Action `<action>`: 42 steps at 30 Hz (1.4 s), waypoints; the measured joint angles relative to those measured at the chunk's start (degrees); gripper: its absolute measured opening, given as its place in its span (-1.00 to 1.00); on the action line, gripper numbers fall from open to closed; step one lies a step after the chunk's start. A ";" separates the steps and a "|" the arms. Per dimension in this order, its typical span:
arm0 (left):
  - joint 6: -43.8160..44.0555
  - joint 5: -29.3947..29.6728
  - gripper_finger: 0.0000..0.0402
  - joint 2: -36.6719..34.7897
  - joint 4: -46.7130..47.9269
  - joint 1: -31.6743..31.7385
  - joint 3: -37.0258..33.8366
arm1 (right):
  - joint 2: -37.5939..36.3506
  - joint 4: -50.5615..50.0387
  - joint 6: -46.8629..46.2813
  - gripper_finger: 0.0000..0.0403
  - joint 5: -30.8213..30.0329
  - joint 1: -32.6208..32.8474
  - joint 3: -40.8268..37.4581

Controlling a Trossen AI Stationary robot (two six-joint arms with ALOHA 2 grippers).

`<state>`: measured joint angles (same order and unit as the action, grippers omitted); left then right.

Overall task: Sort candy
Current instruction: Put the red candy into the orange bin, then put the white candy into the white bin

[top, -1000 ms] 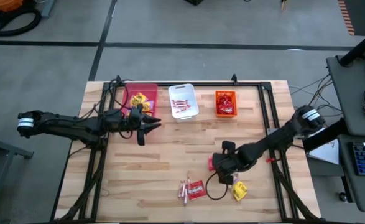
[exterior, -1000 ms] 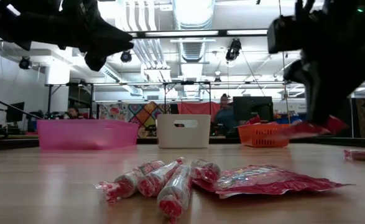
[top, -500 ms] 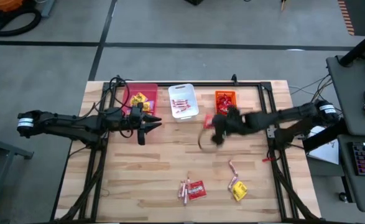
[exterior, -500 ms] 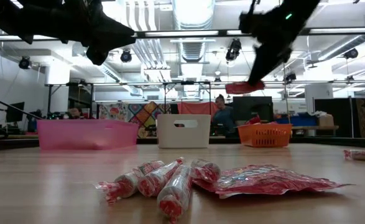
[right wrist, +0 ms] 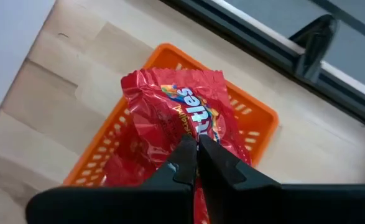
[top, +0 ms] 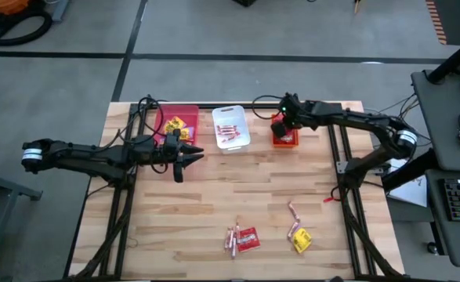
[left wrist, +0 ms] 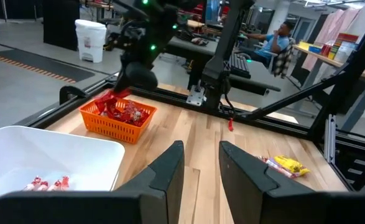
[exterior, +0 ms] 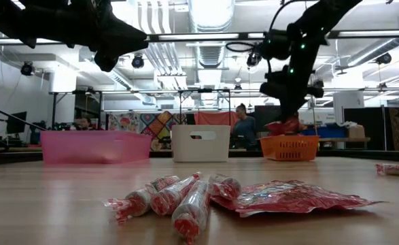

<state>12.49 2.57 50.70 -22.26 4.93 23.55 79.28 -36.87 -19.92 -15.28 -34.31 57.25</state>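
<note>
Hovering over the orange bin [top: 285, 139], our right gripper [right wrist: 196, 163] pinches a red packet [right wrist: 181, 118] (left gripper [left wrist: 200, 163] parted, empty).

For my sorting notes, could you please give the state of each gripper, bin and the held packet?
right gripper: shut on red packet, above orange bin
left gripper: jaws apart, empty
orange bin: holds red packets
white bin: holds sticks
pink bin: holds yellow packets
</note>
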 joint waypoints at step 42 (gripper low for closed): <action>33.04 5.60 -0.59 17.34 -1.91 -20.35 0.10 | -9.41 -9.94 -4.35 -0.04 12.64 20.48 5.21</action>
<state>45.53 8.16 68.04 -24.17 -15.42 23.65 69.87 -46.81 -24.27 -2.63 -13.83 62.46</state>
